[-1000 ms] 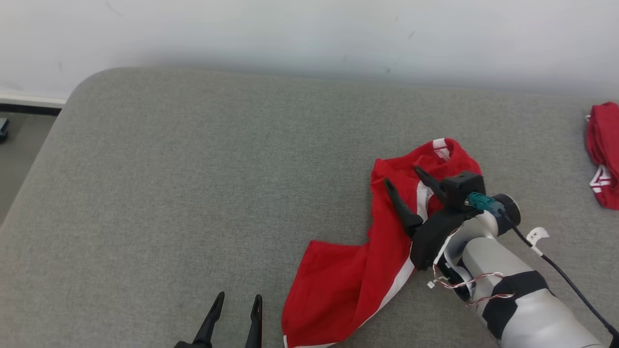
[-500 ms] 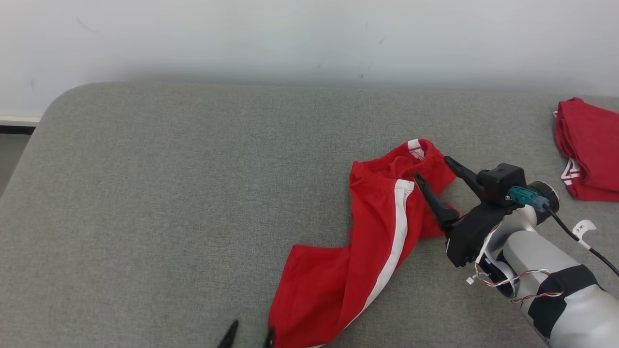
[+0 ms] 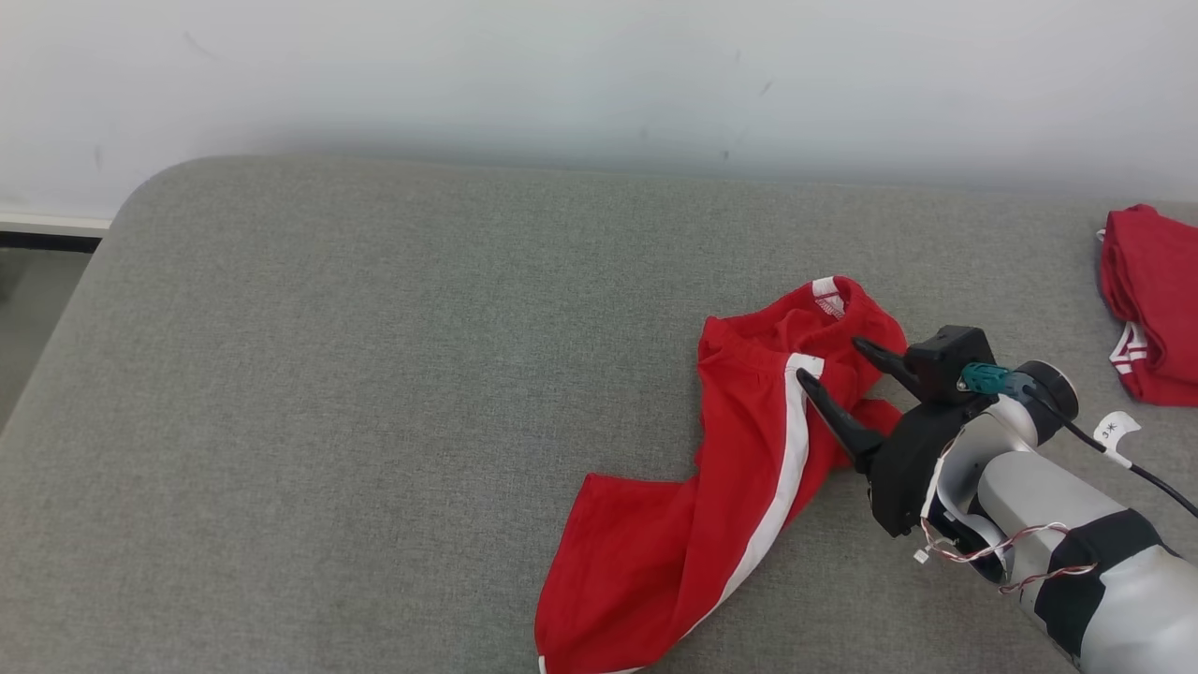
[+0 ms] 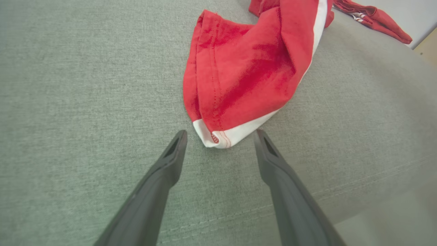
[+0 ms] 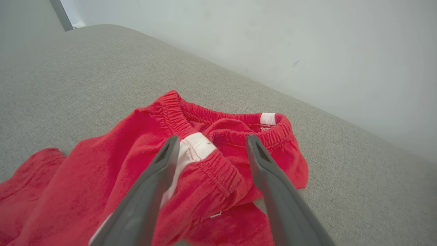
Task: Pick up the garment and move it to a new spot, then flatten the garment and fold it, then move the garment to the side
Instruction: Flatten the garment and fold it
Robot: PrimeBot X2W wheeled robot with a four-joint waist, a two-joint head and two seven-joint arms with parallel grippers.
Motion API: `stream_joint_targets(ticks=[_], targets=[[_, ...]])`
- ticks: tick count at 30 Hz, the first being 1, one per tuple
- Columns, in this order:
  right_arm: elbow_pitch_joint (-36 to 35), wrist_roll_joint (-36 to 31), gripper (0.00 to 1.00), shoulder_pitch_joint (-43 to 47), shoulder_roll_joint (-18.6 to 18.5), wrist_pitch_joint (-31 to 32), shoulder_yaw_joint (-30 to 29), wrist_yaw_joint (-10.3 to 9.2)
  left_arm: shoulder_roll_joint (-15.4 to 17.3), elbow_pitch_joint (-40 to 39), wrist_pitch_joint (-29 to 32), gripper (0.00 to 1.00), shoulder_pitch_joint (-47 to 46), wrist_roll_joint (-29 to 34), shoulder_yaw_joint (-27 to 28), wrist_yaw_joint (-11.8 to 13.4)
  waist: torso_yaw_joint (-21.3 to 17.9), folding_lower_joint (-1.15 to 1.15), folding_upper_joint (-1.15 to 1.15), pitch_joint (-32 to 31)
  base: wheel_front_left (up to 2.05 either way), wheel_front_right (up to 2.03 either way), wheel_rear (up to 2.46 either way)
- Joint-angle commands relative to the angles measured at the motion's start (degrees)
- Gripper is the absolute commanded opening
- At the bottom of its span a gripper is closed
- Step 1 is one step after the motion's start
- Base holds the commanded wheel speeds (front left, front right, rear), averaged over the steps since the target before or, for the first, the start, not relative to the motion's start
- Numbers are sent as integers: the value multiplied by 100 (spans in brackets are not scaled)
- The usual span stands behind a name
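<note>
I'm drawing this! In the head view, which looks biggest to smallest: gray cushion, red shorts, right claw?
1. Largest: gray cushion
2. Next: red shorts
3. Smallest: right claw, open above the shorts

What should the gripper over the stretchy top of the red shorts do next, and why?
Probably the right gripper should dip a little and close on the waistband. Its jaws stand open on either side of that bunched edge, and the red shorts lie crumpled on the grey cushion, not yet flattened.
</note>
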Motion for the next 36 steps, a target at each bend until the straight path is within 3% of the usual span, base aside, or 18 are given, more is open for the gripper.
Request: stream_joint_targets(ticks=[1,13,14,15,16,17,18,27,36], targets=[[7,75,100,-52,-37,29,88,-17,0,44,-16,100,-69,-65,-65,-2,20,0,0,5,0,0,0],[144,321,100,-476,-109,241,683,-17,4,315,-16,100,-520,-317,-398,-3,163,0,0,191,0,0,0],[156,358,76,-502,-97,289,749,-17,0,372,-16,98,-571,-354,-436,-5,177,0,0,205,0,0,0],[168,391,37,-531,-89,321,817,-17,0,424,-16,82,-622,-403,-467,-6,188,0,0,212,0,0,0],[180,412,0,-575,-88,320,862,-17,1,454,-16,32,-671,-460,-486,-8,194,0,0,217,0,0,0],[187,445,0,-605,-84,298,908,-17,-1,455,-17,4,-713,-520,-480,-5,197,0,0,218,0,0,0],[202,475,0,-615,-82,272,940,-17,2,462,-16,0,-729,-559,-464,12,197,0,0,216,0,0,0],[90,755,0,-310,-239,-441,946,-17,4,229,-16,0,-569,-748,-134,137,154,0,0,17,0,0,0],[-667,739,0,633,-602,-755,193,-17,3,-320,-16,0,-250,-424,667,214,-75,0,0,-86,0,0,0]])
